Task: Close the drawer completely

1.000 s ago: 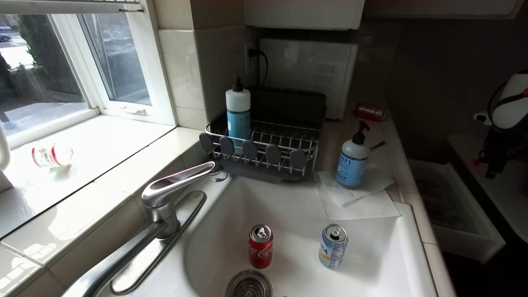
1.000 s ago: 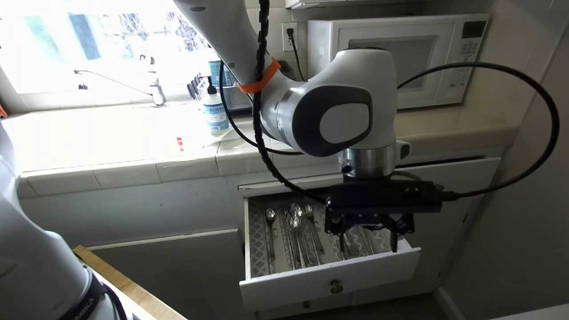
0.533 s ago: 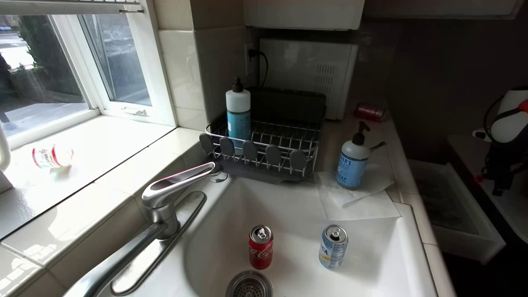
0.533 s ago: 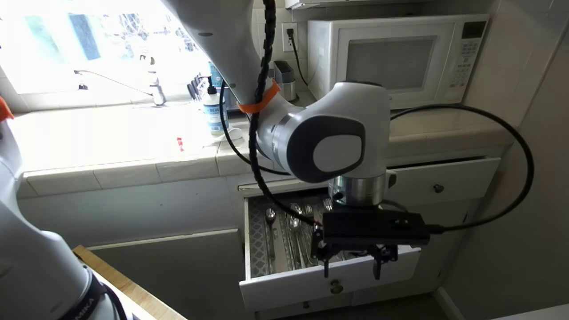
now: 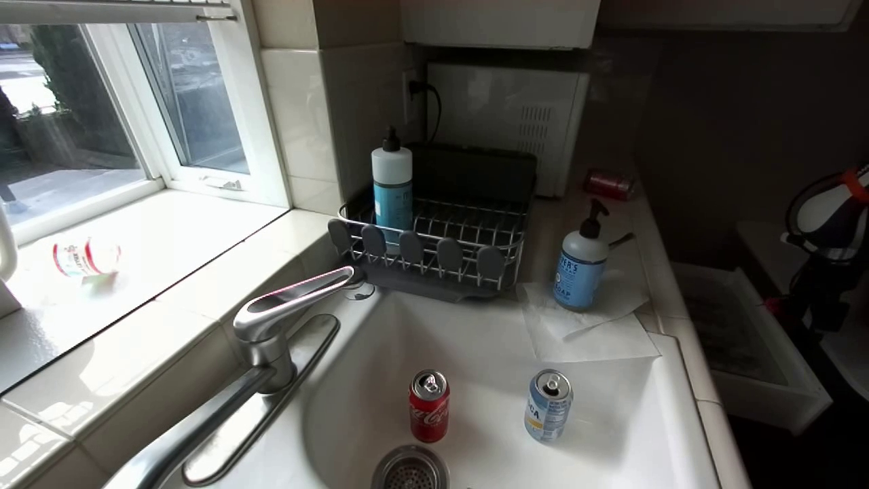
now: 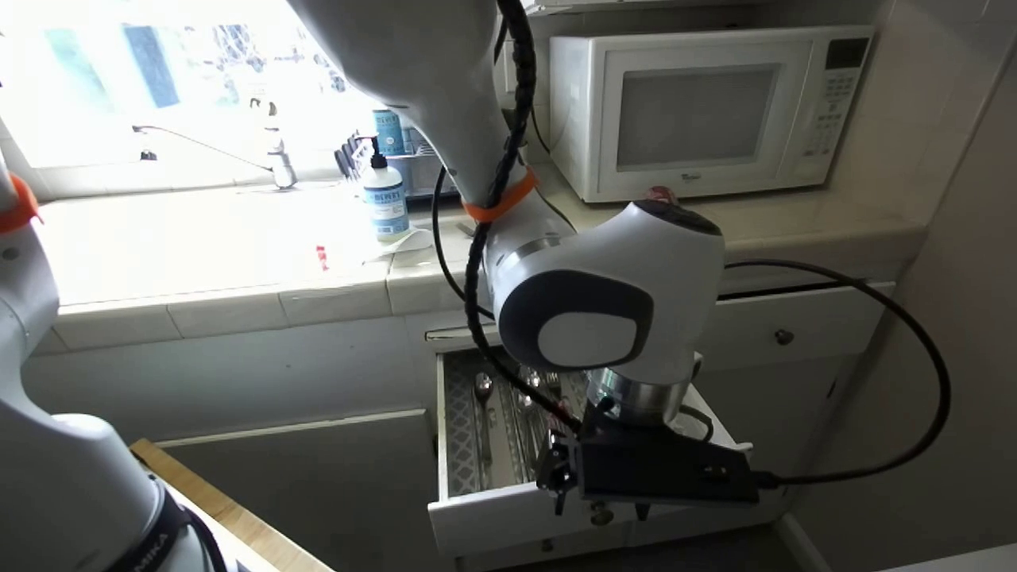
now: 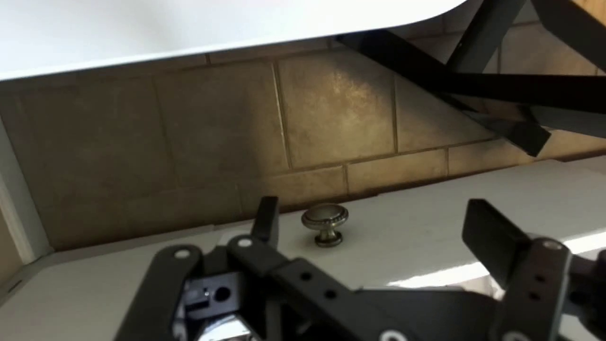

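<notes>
Drawer (image 6: 493,518): pulled out below the front edge of the worktop (image 6: 802,221), with spoons (image 6: 483,387) inside.
Gripper (image 7: 372,220): hanging at the front of the drawer, with fingers (image 7: 488,231) spread apart.
Knob (image 7: 325,219): fixed to the front of the drawer, showing between the fingers in the wrist view.
Soap bottle (image 5: 579,273): upright on paper (image 5: 590,344), near the front edge.
Microwave (image 6: 699,119): toward the back edge, with a red can (image 5: 609,184) lying in front.
Cola can (image 5: 429,411): upright in the sink (image 5: 638,401).

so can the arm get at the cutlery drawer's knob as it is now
Probably yes: in the wrist view the gripper is open and the knob on the drawer shows between its fingers, nothing visible blocking it.
</notes>
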Controlling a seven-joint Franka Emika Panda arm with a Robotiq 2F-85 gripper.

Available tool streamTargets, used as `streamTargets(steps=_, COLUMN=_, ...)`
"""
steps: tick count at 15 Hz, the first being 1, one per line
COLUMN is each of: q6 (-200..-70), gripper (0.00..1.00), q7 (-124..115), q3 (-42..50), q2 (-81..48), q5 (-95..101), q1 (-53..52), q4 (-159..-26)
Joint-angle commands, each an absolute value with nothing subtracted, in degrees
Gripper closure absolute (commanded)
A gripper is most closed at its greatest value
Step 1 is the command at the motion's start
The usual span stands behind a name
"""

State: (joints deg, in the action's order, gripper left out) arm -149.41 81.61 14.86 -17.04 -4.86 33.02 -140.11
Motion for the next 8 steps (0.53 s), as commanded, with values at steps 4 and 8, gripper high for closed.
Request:
streamTargets(steps=4, q6=-150.4, gripper=0.0, q7=100.8, q3=7.1, q2=-19.6, q5=-22.3, q1=40.5, q4=-138.3)
streamTargets(steps=8, q6=-151.0, gripper=0.0, q7=106.7, q3=6.0, q2=-20.4, q5=-26.9, q1=42.0, q4=-137.6)
